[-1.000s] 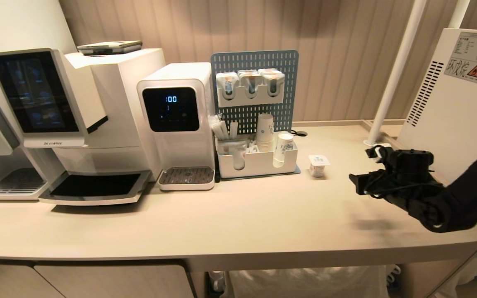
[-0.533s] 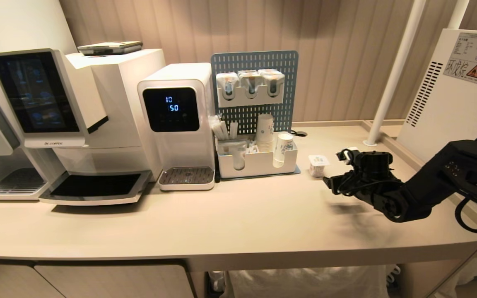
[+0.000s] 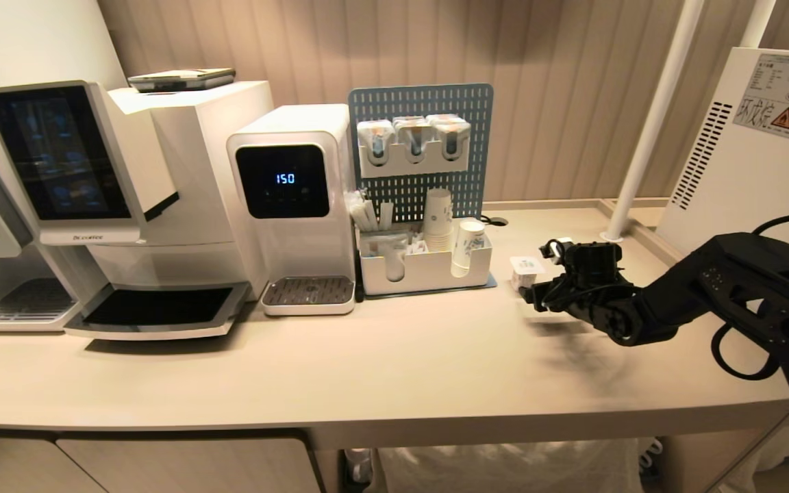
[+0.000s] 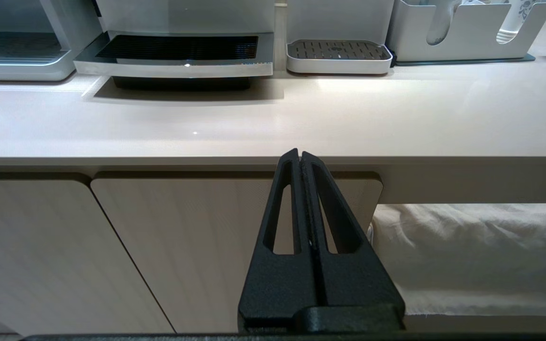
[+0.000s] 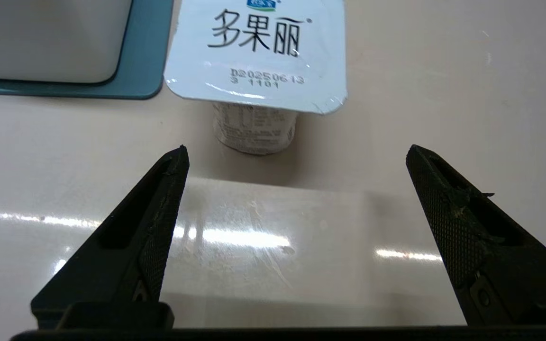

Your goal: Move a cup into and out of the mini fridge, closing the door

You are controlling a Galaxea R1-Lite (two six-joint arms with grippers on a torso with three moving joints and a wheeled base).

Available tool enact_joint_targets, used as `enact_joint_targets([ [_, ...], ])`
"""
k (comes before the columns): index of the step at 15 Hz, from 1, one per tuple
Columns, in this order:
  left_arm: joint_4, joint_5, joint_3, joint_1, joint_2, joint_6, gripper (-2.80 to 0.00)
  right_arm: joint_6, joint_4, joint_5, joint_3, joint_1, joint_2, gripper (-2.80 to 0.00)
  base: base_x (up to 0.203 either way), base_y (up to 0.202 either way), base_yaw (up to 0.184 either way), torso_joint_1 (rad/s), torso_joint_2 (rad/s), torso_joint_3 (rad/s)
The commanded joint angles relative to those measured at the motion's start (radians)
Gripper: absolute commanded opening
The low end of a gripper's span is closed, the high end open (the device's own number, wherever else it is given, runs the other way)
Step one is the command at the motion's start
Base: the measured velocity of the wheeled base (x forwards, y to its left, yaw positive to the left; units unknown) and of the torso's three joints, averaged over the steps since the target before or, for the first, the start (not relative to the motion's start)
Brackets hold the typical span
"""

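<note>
The cup [image 3: 526, 270], a small white tub with a squarish foil lid, stands upright on the beige counter just right of the organiser tray. My right gripper [image 3: 540, 277] reaches it from the right, low over the counter. In the right wrist view the cup [image 5: 256, 61] stands just beyond the open right gripper [image 5: 296, 149], nothing between the fingers. The mini fridge [image 3: 750, 157] shows only its white vented side with a warning sticker at the far right; its door is out of view. My left gripper [image 4: 300, 154] is shut and empty, parked below the counter's front edge.
A coffee machine [image 3: 127, 192], a water dispenser [image 3: 292, 205] and a pegboard organiser [image 3: 425, 263] with stacked paper cups line the counter's back left. A white pole [image 3: 648, 123] rises between cup and fridge. White cloth [image 4: 481, 255] hangs under the counter.
My right arm has swept left across the counter from beside the fridge to the cup. Its jaws have spread wider. The cup and the left arm have not moved.
</note>
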Motion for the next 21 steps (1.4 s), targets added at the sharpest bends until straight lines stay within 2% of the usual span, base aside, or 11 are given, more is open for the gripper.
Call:
enact_joint_targets([
  [1,0.000,0.001,0.002,0.000,0.002,-0.001,-2.80,0.004,0.029,-0.002,-0.098,0.004,0.059,0.00,0.000,0.000,0.000,0.000,0.00,0.000],
  [5,-0.001,0.001,0.002,0.000,0.002,-0.001,-2.80,0.031,0.056,-0.014,-0.189,0.005,0.086,0.00,0.000,0.000,0.000,0.000,0.00,0.000],
  [7,-0.001,0.001,0.002,0.000,0.002,-0.001,-2.80,0.036,0.071,-0.045,-0.281,0.004,0.125,0.00,0.000,0.000,0.000,0.000,0.00,0.000],
  [11,-0.002,0.001,0.002,0.000,0.002,-0.001,-2.80,0.032,0.168,-0.059,-0.442,0.001,0.213,0.00,0.000,0.000,0.000,0.000,0.00,0.000],
  [17,-0.002,0.001,0.002,0.000,0.002,-0.001,-2.80,0.024,0.255,-0.055,-0.576,-0.001,0.282,0.00,0.000,0.000,0.000,0.000,0.00,0.000],
  [21,0.000,0.001,0.002,0.000,0.002,-0.001,-2.80,0.009,0.266,-0.047,-0.582,-0.002,0.285,0.00,0.000,0.000,0.000,0.000,0.00,0.000],
])
